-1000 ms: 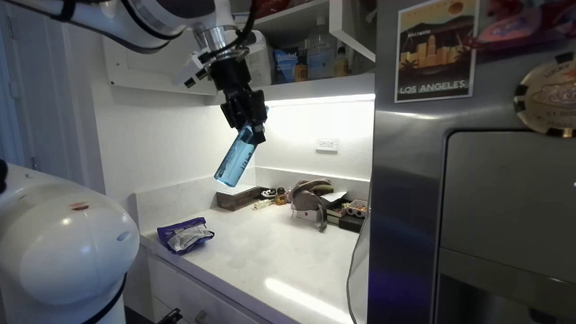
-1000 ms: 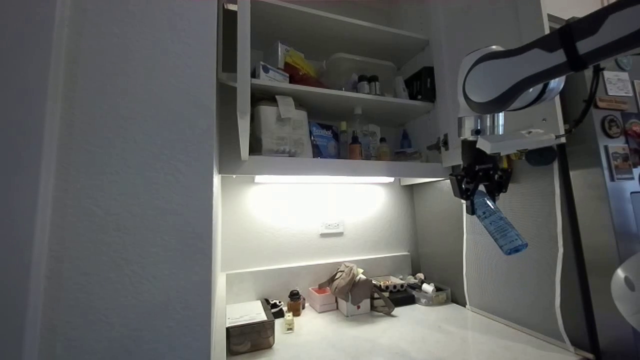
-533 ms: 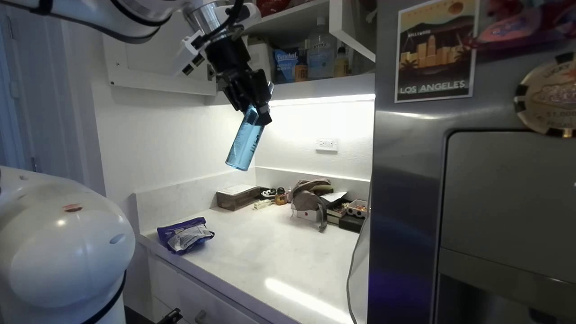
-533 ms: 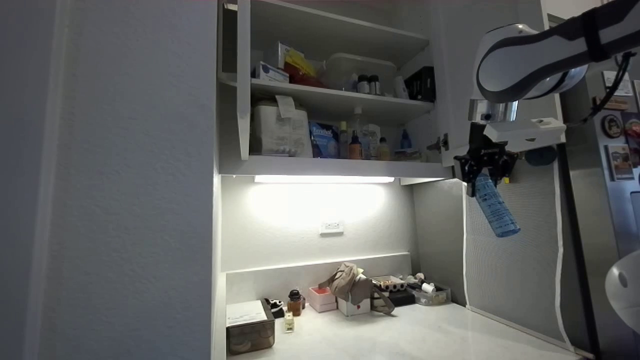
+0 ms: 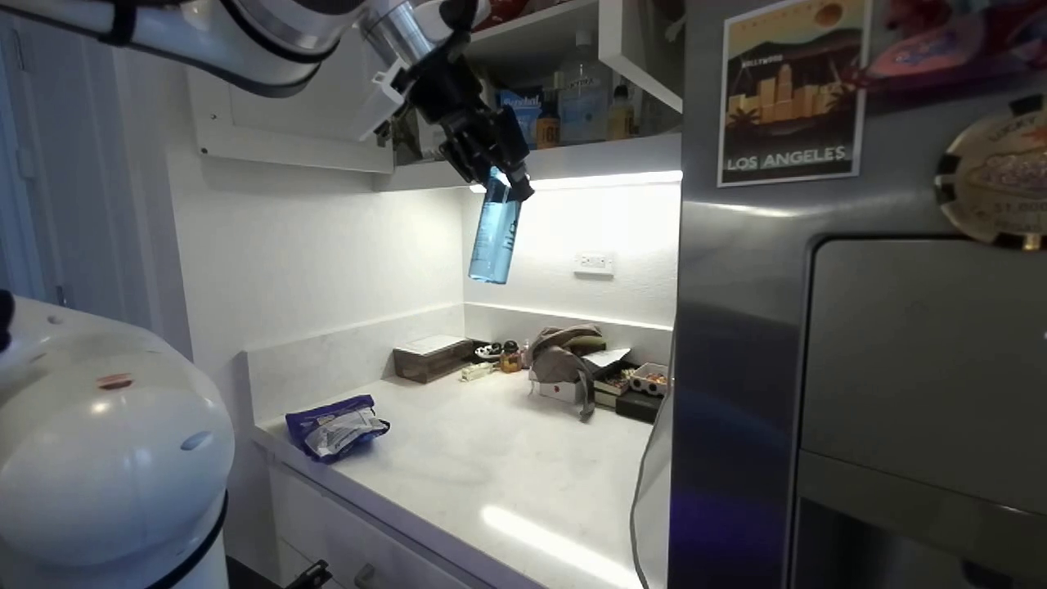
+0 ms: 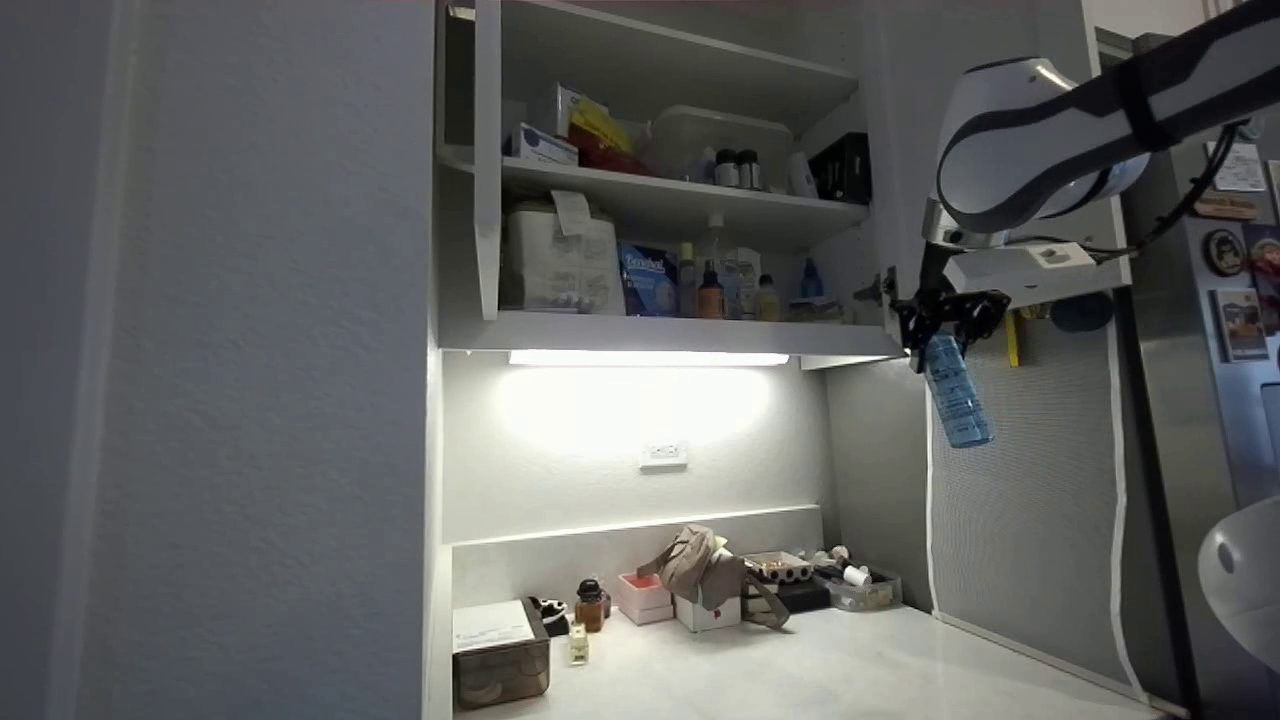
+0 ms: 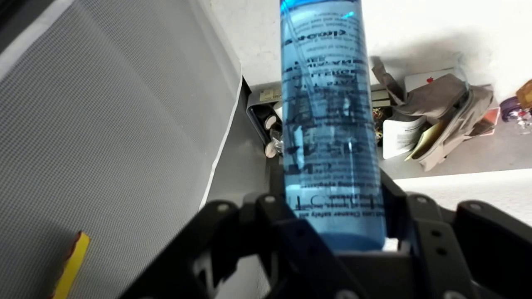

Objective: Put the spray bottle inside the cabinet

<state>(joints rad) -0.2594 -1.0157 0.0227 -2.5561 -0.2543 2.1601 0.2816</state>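
The translucent blue spray bottle (image 5: pixel 496 233) hangs from my gripper (image 5: pixel 514 182), slightly tilted with its lower end free in the air. It also shows in an exterior view (image 6: pixel 957 395) and in the wrist view (image 7: pixel 328 104). My gripper (image 6: pixel 935 335) is shut on it, with a finger on each side. The bottle's spray top is hidden. The white cabinet (image 6: pixel 660 335) stands open, with assorted boxes and bottles on its shelves. The gripper is around the height of the cabinet's bottom edge, near the hinge of the right door in that view. The bottle hangs below that edge.
Open cabinet doors (image 6: pixel 487 160) flank the shelves. The lower shelf holds a blue box (image 6: pixel 648 280), several bottles and a white container (image 6: pixel 560 260). A steel refrigerator (image 5: pixel 736 327) stands beside. The counter (image 5: pixel 491 458) bears a purple packet (image 5: pixel 335 425) and a brown bag (image 6: pixel 690 565).
My gripper has moved up with the bottle, to the right in one exterior picture and left in another, closer to the cabinet. The bottle hangs more upright than before.
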